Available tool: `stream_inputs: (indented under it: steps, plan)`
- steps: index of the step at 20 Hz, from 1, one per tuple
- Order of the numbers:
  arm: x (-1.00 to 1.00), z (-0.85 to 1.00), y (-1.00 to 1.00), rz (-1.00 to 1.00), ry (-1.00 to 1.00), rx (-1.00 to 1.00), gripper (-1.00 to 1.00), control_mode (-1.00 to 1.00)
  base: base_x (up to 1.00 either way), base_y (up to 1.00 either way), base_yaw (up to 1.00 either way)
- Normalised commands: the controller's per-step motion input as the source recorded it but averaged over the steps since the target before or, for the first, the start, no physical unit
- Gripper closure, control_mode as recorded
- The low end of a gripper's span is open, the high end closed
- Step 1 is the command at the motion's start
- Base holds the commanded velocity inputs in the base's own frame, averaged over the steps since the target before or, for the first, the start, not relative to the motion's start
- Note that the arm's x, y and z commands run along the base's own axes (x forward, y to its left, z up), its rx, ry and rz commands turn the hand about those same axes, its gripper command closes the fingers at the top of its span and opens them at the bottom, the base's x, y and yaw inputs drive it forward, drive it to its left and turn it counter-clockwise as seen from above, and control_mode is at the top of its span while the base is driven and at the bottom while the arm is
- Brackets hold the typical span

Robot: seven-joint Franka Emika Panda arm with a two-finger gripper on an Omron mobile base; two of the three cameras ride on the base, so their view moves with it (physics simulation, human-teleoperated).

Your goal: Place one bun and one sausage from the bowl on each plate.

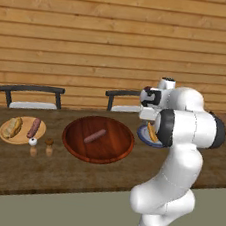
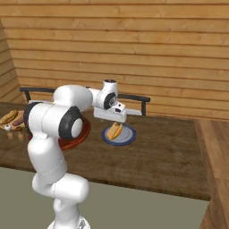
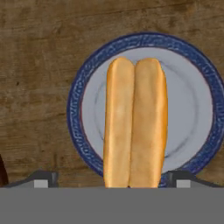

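The blue-grey plate [image 3: 192,109] lies right under my gripper [image 3: 113,180], and a long split bun [image 3: 134,122] rests on it. My fingertips [image 3: 41,178] stand wide apart on either side of the bun's near end, open, touching nothing. From the right base the gripper [image 2: 119,120] hovers just above bun [image 2: 115,130] and plate [image 2: 127,137]. The reddish-brown bowl [image 1: 75,148] holds one sausage [image 1: 95,136]. The tan plate [image 1: 21,139] at the left carries a bun [image 1: 12,127] and a sausage [image 1: 34,128].
Two small shakers [image 1: 32,145] [image 1: 49,146] stand between the tan plate and the bowl. Two dark chairs [image 1: 32,90] [image 1: 122,93] sit behind the wooden table [image 1: 36,175]. A wood-plank wall closes the back. My arm hides part of the blue-grey plate [image 1: 142,135] in the left base view.
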Motion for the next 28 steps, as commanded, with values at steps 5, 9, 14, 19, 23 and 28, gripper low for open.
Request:
stream_inputs:
  steps: [5, 9, 14, 19, 23, 28]
  plan:
    - [-0.64, 0.39, 0.78, -0.22, 0.0, 0.01, -1.0, -1.0, 0.0, 0.0, 0.0]
    - [-0.07, 0.3, 0.98, -0.25, 0.0, 0.0, -1.0, -1.0, 0.0, 0.0, 0.0]
    - [0.11, 0.17, 1.0, -0.17, 0.0, 0.0, -1.0, -1.0, 0.0, 0.0, 0.0]
    - [0.27, -0.03, 1.0, -0.08, 0.0, -0.02, -1.0, -1.0, 0.0, 0.0, 0.0]
    - [0.1, -0.37, 0.72, -0.02, 0.01, 0.0, -1.0, -1.0, 0.0, 0.0, 0.0]
    - [0.1, -0.56, 0.47, 0.0, 0.0, 0.0, -1.0, -1.0, 0.0, 0.0, 0.0]
